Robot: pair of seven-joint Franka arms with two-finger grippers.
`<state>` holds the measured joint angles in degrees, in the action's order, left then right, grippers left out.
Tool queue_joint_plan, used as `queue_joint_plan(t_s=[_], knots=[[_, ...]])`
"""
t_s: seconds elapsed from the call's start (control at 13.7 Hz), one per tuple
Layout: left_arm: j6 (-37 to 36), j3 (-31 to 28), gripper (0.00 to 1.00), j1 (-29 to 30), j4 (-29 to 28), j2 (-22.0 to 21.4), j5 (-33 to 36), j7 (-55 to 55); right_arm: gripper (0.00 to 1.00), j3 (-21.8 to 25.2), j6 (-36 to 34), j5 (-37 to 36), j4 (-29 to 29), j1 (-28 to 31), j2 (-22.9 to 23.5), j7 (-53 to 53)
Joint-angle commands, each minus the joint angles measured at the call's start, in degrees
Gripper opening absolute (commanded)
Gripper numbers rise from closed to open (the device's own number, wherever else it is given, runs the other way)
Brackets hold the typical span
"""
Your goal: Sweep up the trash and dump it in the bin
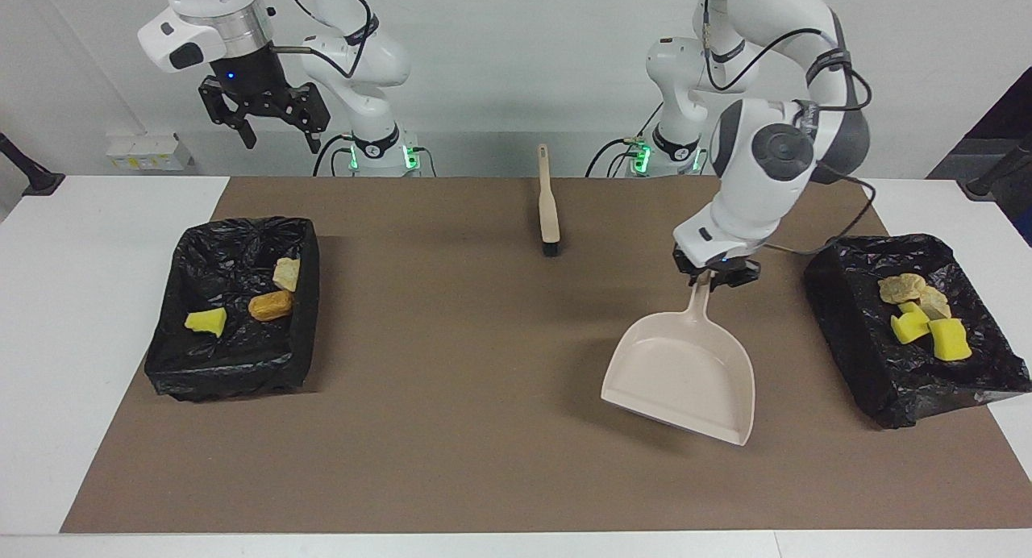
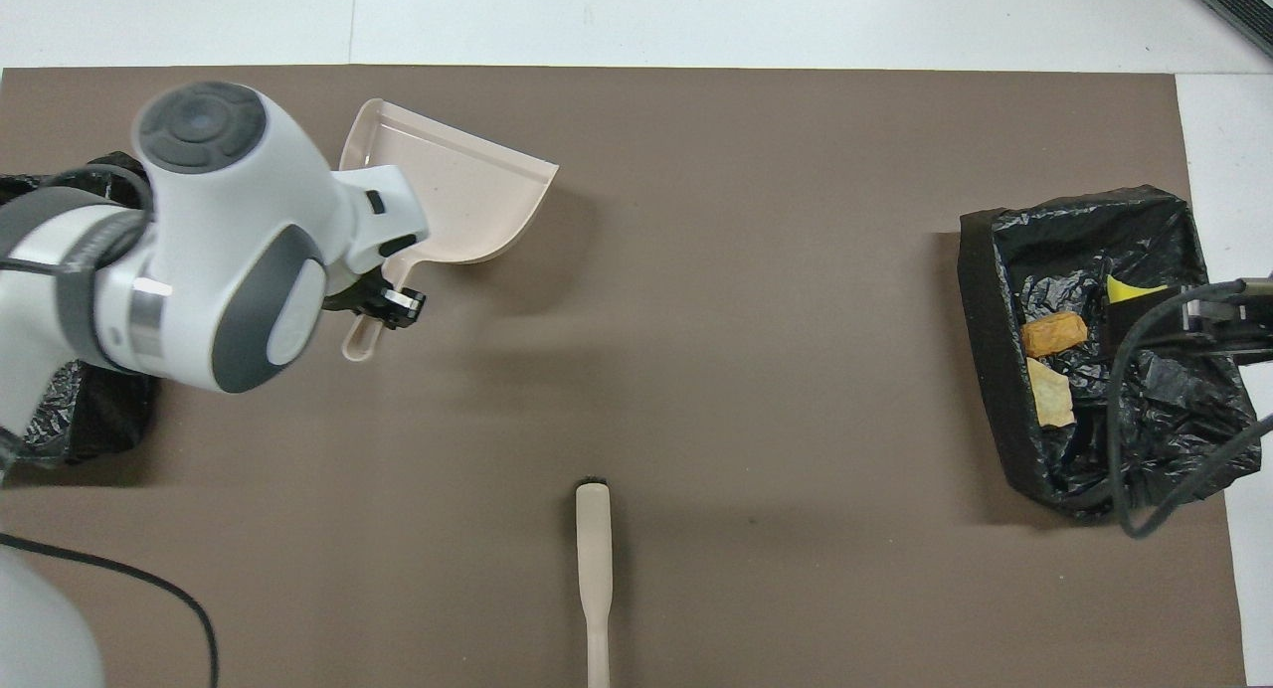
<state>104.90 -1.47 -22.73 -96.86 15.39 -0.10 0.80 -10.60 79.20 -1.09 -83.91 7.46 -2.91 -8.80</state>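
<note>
both tools first: the right tool (image 1: 268,125) hangs with its fingers spread wide and nothing in them, high over the right arm's end of the desk (image 1: 97,300) close to its base, where that arm waits. the left tool (image 1: 716,274) is clenched on the handle of the beige dustpan (image 1: 681,372), over the brown mat (image 1: 484,381) toward the left arm's end; the pan tilts down from the handle, its wide lip low over the mat.

nearest the robots, the beige brush (image 1: 549,207) lies on the mat midway between the two bases, bristles pointing away from them.

farther out, the black-lined bin at the right arm's end (image 1: 193,372) holds three bits of trash: a pale lump (image 1: 286,273), a golden-brown lump (image 1: 271,305) and a yellow sponge piece (image 1: 206,322). the black-lined bin at the left arm's end (image 1: 855,340) holds a cluster of touching bits: tan lumps (image 1: 903,287) and yellow sponge pieces (image 1: 948,339).
</note>
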Motion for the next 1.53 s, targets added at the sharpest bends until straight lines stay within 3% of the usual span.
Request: queue_joint_plan(t_s=[0.0, 0.22, 0.51, 0.58, 0.66, 1.02, 1.46], knots=[[5.6, -1.2, 0.00, -5.4, -1.9, 1.3, -2.4, 10.5, 1.00, -0.3, 0.6, 0.7, -0.3, 1.0, -0.1, 1.7], [11.6, -1.2, 0.00, -12.3, -6.8, 1.3, -3.8, 17.9, 1.00, -0.3, 0.6, 0.7, -0.3, 1.0, -0.1, 1.7], [16.4, -1.2, 0.00, -15.9, -10.6, 1.0, -5.6, 21.2, 1.00, -0.3, 0.4, 0.7, -0.3, 1.0, -0.1, 1.6], [16.3, -1.2, 0.39, -15.8, -10.1, 1.1, -6.0, 21.4, 1.00, -0.3, 0.5, 0.7, -0.3, 1.0, -0.1, 1.6], [16.3, -1.3, 0.99, -15.8, -10.1, 1.0, -6.9, 22.6, 1.00, -0.3, 0.5, 0.7, -0.3, 1.0, -0.1, 1.6], [8.9, -2.1, 1.00, -9.5, -6.3, -3.3, -7.2, 22.2, 1.00, -0.3, 0.5, 0.7, -0.3, 1.0, -0.1, 1.6], [5.7, -2.3, 1.00, 5.6, -3.9, -9.7, -4.8, 10.3, 1.00, -0.3, 0.6, 0.7, -0.3, 1.0, -0.1, 1.6]])
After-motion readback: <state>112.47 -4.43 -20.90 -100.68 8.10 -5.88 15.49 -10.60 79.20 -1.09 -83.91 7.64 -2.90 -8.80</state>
